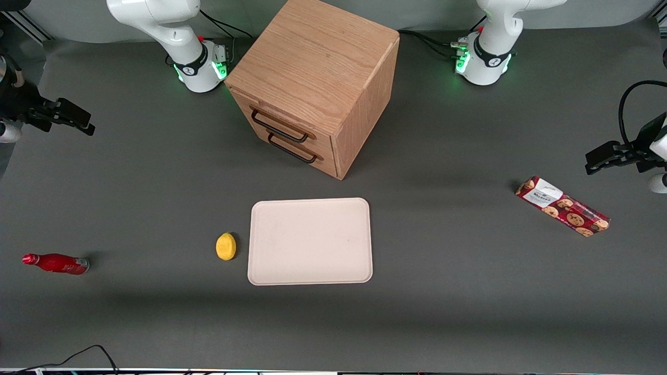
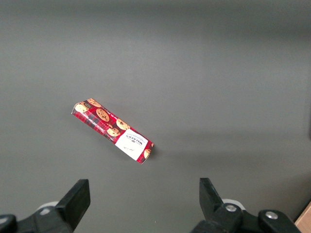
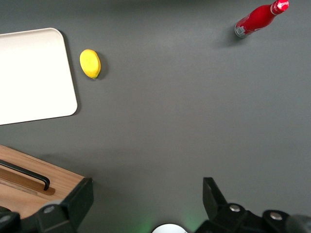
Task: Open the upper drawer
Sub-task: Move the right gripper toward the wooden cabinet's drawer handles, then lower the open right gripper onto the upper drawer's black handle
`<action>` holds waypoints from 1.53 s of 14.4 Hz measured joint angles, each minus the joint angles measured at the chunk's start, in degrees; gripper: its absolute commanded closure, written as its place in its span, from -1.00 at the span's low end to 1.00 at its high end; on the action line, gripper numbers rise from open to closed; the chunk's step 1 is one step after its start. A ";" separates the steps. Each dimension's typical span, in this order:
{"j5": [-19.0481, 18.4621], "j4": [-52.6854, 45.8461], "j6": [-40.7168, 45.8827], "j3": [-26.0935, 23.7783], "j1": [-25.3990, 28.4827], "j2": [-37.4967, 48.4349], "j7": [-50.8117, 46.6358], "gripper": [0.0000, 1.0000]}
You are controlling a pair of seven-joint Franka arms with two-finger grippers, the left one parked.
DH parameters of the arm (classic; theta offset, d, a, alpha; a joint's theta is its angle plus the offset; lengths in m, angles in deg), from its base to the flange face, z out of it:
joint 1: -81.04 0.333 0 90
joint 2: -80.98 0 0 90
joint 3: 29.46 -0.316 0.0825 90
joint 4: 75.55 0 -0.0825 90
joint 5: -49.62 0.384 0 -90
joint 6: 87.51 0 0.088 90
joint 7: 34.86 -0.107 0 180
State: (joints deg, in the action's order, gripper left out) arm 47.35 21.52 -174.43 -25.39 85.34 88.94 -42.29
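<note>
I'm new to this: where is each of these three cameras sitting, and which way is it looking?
Front view: high up facing the robots, looking down on the table; shows both arm bases, the cabinet with its shut upper drawer, and the gripper open at the working arm's end.
Right wrist view: on the working arm, looking down past the open gripper; shares the tray, lemon and red bottle with the front view.
Left wrist view: on the parked arm, looking down at the cookie box, also seen from the front.

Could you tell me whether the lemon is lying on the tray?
No, the lemon lies on the table beside the tray, while the open pincer hangs far off at the working arm's end.
</note>
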 measured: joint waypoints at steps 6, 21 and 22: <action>0.37 -2.46 2.46 -0.94 0.22 0.16 0.45 -1.00; 12.26 -2.50 5.05 -23.87 1.28 -2.73 12.43 -1.00; 13.33 -2.51 4.86 -24.57 1.28 -4.17 13.93 -1.00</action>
State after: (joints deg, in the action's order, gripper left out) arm 60.68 19.01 -169.58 -49.96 86.62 84.77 -28.37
